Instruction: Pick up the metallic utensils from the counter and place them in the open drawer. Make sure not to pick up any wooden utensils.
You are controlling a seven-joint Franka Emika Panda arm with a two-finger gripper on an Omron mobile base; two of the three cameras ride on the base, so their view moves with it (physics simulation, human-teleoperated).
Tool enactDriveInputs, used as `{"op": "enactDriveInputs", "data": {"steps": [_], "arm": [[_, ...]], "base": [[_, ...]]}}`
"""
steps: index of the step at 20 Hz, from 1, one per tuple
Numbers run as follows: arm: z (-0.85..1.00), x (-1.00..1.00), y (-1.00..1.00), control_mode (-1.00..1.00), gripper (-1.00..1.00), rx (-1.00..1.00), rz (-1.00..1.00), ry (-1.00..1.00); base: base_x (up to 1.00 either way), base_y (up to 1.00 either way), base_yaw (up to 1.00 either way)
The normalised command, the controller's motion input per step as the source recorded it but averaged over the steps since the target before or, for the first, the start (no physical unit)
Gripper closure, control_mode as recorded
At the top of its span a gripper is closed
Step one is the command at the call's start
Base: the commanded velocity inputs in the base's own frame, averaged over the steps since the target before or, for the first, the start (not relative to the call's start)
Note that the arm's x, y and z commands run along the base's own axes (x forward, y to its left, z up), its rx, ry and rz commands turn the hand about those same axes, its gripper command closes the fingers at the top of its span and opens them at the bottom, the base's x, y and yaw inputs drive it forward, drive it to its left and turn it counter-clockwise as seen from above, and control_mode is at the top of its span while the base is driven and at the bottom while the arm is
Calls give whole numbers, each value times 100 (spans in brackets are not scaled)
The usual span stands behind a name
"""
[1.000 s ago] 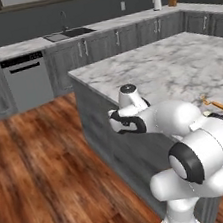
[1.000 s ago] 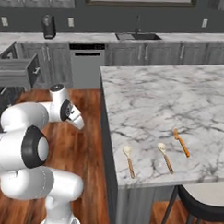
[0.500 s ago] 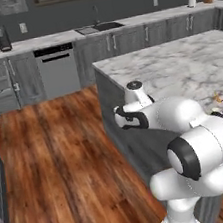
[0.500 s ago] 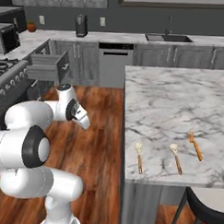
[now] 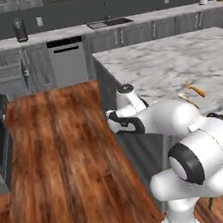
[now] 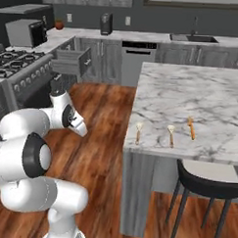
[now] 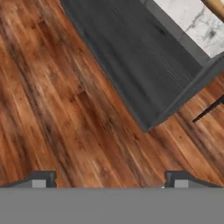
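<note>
An orange-handled fork [image 6: 190, 128] lies near the front edge of the white marble counter [image 6: 190, 94]; it also shows as the orange-handled fork [image 5: 196, 89]. To its left lie two wooden spoons [image 6: 138, 132] [image 6: 171, 135] with pale bowls. The open drawer [image 6: 69, 61] juts from the grey cabinets at the back left, seen too as the open drawer [image 5: 8, 73]. My gripper [image 7: 109, 180] is open and empty, looking down at the wood floor beside the counter's grey corner [image 7: 146, 127]. My hand [image 5: 119, 123] hangs above counter height, off the counter's left side.
A steel dishwasher [image 6: 136, 60] stands in the back cabinet run, with a sink [image 5: 109, 23] to its right. A stove [image 6: 20, 67] sits at the left. A black stool [image 6: 211, 176] stands under the counter's front edge. Wood floor [image 5: 54, 157] stretches between the counter and the cabinets.
The base has moved, so both base views have shifted and the open drawer and stove have come further into view. The gripper stays open and empty.
</note>
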Motion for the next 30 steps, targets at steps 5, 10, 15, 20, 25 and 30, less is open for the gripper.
{"op": "enactDriveInputs", "data": {"steps": [5,10,15,20,25,30], "arm": [[0,0,0,100,-100,0,0,0],[0,0,0,100,-100,0,0,0],[0,0,0,100,-100,0,0,0],[0,0,0,100,-100,0,0,0],[1,6,25,-100,-100,-1,15,1],[3,10,40,-100,-100,0,55,0]], "base": [[-4,-100,-42],[32,-100,-50],[93,-91,-39],[100,7,-2],[34,31,8],[0,0,0]]}}
